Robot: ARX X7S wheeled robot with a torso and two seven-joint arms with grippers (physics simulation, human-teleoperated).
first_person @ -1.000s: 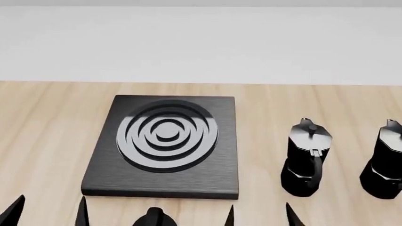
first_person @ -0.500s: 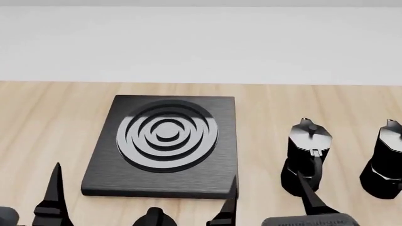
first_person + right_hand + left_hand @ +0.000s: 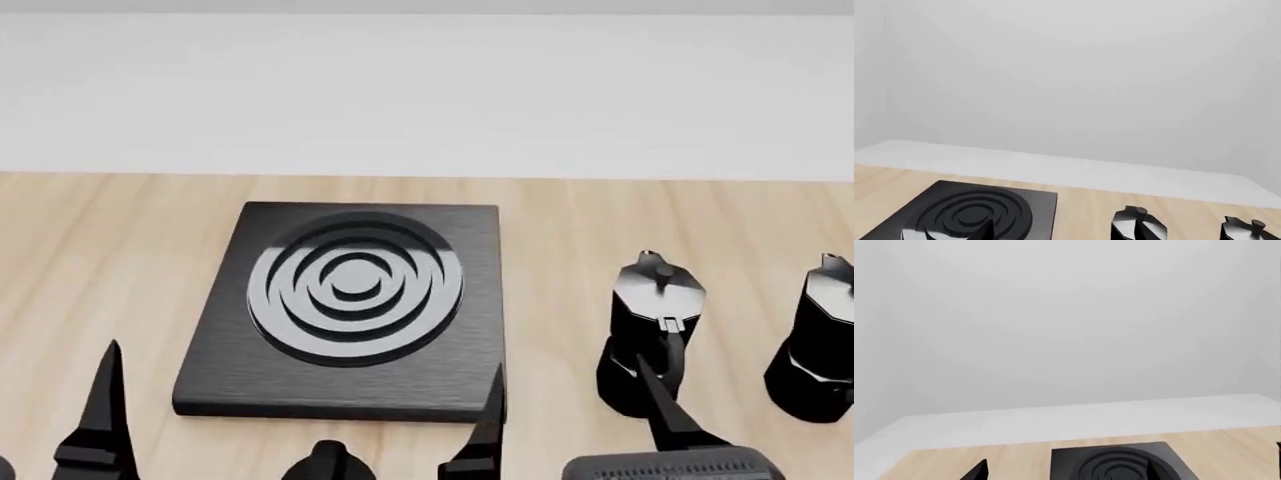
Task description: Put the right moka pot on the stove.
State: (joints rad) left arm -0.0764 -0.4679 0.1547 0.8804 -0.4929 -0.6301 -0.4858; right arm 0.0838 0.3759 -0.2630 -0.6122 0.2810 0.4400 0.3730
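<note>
- My right gripper (image 3: 577,402): matte black throughout, two long fingers tapering to sharp points like thin blades.
- Its base: a dark-grey block with a row of fine ribs across the top edge.
- My left gripper (image 3: 103,400): one black tapered finger in head view, a stepped shoulder low on it; no markings, screws or cables visible.

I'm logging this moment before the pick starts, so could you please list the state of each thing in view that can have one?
right moka pot: upright on the table, lid shut, untouched
left moka pot: upright, lid shut, not gripped
stove: burner bare, nothing on it
stove knob: setting cannot be told
left gripper: open, empty
right gripper: open, empty, near the left moka pot
</note>
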